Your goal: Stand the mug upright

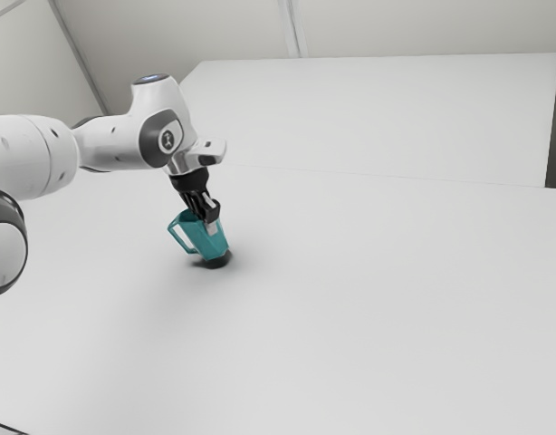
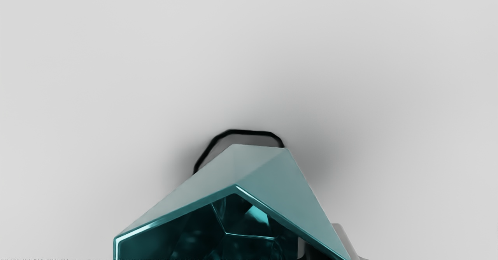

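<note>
The teal mug [image 1: 206, 243] is tilted; the table [image 1: 350, 281] lies beneath it. The end effector [image 1: 212, 226] is clamped on the mug's wall; one finger inside, one outside.

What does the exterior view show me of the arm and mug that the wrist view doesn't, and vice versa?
Exterior view's share: the white arm reaching in from the left, the mug's handle, and the mug's overall tilt.

Wrist view's share: the mug's faceted interior, with a fingertip inside it.

Shared: the teal mug in the tool, its dark base, and the pale tabletop.
</note>
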`<action>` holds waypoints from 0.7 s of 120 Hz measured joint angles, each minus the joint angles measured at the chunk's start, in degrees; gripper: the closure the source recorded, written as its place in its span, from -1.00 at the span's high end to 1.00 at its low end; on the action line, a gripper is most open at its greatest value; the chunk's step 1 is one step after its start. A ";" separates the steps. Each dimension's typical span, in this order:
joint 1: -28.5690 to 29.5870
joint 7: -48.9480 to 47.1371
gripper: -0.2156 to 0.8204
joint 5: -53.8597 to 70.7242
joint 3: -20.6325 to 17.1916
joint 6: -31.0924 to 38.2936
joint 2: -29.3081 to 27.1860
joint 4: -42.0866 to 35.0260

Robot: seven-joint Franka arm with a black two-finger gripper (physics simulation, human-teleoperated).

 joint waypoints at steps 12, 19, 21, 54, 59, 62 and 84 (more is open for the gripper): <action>-0.02 -1.13 -0.83 0.00 -0.02 -0.06 0.30 0.02; -0.02 -1.71 -0.78 -0.01 -0.03 -0.09 0.40 0.01; -0.02 -1.86 -0.77 -0.01 -0.03 -0.09 0.40 0.01; 0.02 -3.87 -0.57 -0.03 0.01 -0.23 -1.58 0.01; 0.05 -4.09 -0.52 -0.03 0.00 -0.30 -2.12 0.05; 0.07 -4.22 -0.49 -0.03 -0.01 -0.33 -2.47 0.07; 0.28 -5.00 -0.07 -0.04 -0.02 -0.76 -5.02 1.36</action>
